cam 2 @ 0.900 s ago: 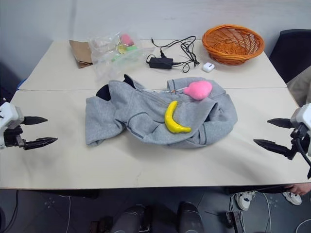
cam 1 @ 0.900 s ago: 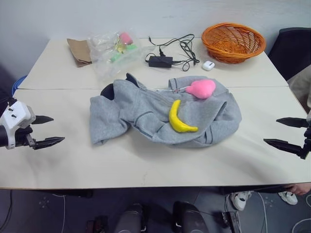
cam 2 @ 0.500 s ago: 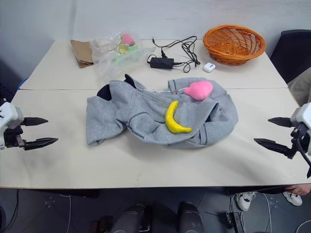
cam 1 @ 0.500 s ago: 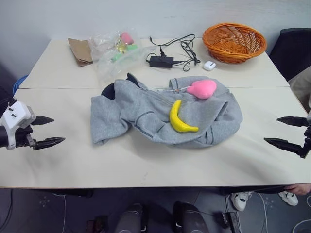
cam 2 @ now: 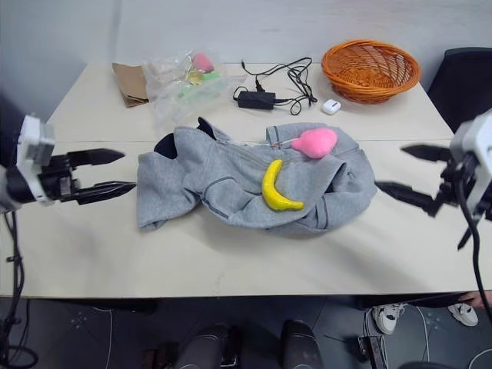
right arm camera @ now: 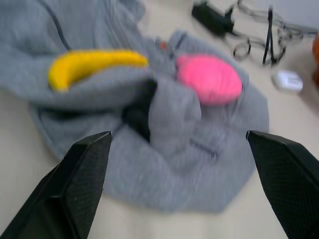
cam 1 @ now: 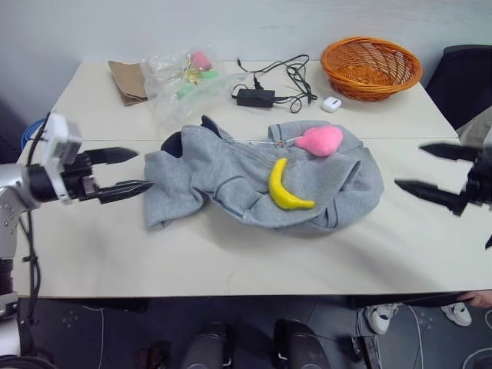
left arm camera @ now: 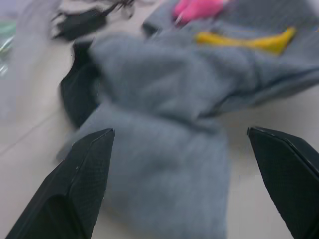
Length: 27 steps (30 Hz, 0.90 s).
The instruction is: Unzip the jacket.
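Observation:
The light-grey jacket (cam 1: 231, 181) lies crumpled in the middle of the table, with dark lining showing at its far left edge. A yellow banana (cam 1: 283, 188) and a pink plush (cam 1: 319, 140) rest on top of it. My left gripper (cam 1: 144, 168) hovers open just left of the jacket's left end, pointing at it, and the left wrist view shows grey fabric (left arm camera: 164, 124) between its fingers (left arm camera: 75, 189). Off the jacket's right edge, my right gripper (cam 1: 409, 165) is open and apart from the cloth. Its wrist view shows the banana (right arm camera: 89, 64) and the plush (right arm camera: 209, 79).
An orange basket (cam 1: 371, 67) stands at the back right, with a small white case (cam 1: 330, 104) beside it. A black power adapter with cable (cam 1: 254, 97), a clear plastic bag of items (cam 1: 181, 77) and a brown paper bag (cam 1: 125, 81) lie along the back. A dark chair (cam 1: 465, 77) is at the far right.
Both grippers have risen and swung inward toward the jacket, the left one up to its left end, the right one nearer its right edge. Both stay open. The jacket has not moved.

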Each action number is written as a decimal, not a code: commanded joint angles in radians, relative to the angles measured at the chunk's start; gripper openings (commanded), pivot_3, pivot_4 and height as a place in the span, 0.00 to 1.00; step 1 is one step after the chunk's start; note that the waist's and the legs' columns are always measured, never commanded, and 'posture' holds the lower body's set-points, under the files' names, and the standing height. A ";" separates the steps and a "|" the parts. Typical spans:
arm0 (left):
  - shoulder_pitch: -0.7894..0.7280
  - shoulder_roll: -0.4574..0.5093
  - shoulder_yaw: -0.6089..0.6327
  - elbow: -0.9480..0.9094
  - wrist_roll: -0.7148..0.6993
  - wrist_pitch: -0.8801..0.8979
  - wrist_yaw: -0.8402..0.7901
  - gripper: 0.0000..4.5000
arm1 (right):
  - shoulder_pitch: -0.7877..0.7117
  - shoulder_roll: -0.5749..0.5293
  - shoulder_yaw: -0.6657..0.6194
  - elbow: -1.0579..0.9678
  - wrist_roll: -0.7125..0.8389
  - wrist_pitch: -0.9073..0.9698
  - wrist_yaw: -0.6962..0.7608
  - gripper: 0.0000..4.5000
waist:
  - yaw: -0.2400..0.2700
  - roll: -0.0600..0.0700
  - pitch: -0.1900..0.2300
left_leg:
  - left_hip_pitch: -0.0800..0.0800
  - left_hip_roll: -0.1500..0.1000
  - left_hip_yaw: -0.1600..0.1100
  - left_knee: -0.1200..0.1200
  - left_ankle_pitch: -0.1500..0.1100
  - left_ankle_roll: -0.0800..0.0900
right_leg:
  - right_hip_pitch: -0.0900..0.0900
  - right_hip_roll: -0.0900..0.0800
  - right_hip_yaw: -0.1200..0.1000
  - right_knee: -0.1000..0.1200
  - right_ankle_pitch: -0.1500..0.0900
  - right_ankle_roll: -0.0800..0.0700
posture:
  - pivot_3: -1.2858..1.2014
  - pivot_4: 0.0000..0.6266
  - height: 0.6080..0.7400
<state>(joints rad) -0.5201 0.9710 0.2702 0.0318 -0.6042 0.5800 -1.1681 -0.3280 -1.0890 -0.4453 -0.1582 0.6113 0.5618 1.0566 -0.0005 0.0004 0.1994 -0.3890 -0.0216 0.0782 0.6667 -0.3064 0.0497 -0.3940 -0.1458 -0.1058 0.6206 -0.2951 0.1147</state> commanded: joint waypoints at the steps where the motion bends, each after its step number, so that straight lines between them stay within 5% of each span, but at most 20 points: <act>1: -0.071 -0.015 -0.028 -0.141 -0.101 0.118 0.021 1.00 | -0.118 0.008 0.064 -0.103 0.073 0.107 -0.080 1.00 | -0.002 0.000 0.000 | 0.000 0.000 0.000 0.000 0.000 0.000 | 0.000 0.000 0.001 0.000 0.000 0.000 | 0.52 0.24 1.00; 8: -0.106 -0.004 -0.149 -0.278 -0.107 0.154 -0.047 1.00 | -0.229 0.130 0.281 -0.291 0.121 0.249 -0.207 1.00 | 0.000 0.000 0.000 | -0.001 0.001 0.000 0.000 0.000 -0.001 | 0.000 0.005 0.001 -0.001 0.000 0.000 | 0.52 0.24 1.00; 11: -0.099 0.000 -0.192 -0.272 -0.062 0.109 -0.077 1.00 | -0.225 0.218 0.372 -0.316 0.082 0.274 -0.292 0.87 | 0.002 -0.001 0.000 | -0.001 0.001 0.000 0.001 0.000 -0.001 | 0.000 0.009 0.001 -0.001 0.000 0.000 | 0.52 0.24 1.00; 15: -0.110 -0.009 -0.231 -0.259 -0.018 0.061 -0.095 1.00 | -0.210 0.286 0.494 -0.299 -0.029 0.276 -0.378 0.56 | 0.004 -0.001 0.000 | -0.002 0.001 0.000 0.002 0.000 0.000 | 0.000 0.010 0.001 -0.001 0.000 0.000 | 0.52 0.24 1.00; 27: -0.137 -0.057 -0.272 -0.253 0.024 0.025 -0.091 1.00 | -0.182 0.392 0.644 -0.222 -0.203 0.263 -0.440 0.56 | 0.001 -0.001 0.000 | -0.002 0.001 0.000 0.002 0.000 0.000 | -0.001 0.011 0.000 -0.001 0.000 0.000 | 0.52 0.24 1.00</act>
<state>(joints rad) -0.6465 0.9139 -0.0170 -0.2148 -0.5825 0.6202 -1.2629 -0.5146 -0.7042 0.1935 -0.3782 0.4220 0.8347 0.6221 0.0008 -0.0006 0.1990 -0.3910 -0.0207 0.0780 0.6688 -0.3058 0.0497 -0.3946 -0.1348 -0.1058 0.6198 -0.2952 0.1145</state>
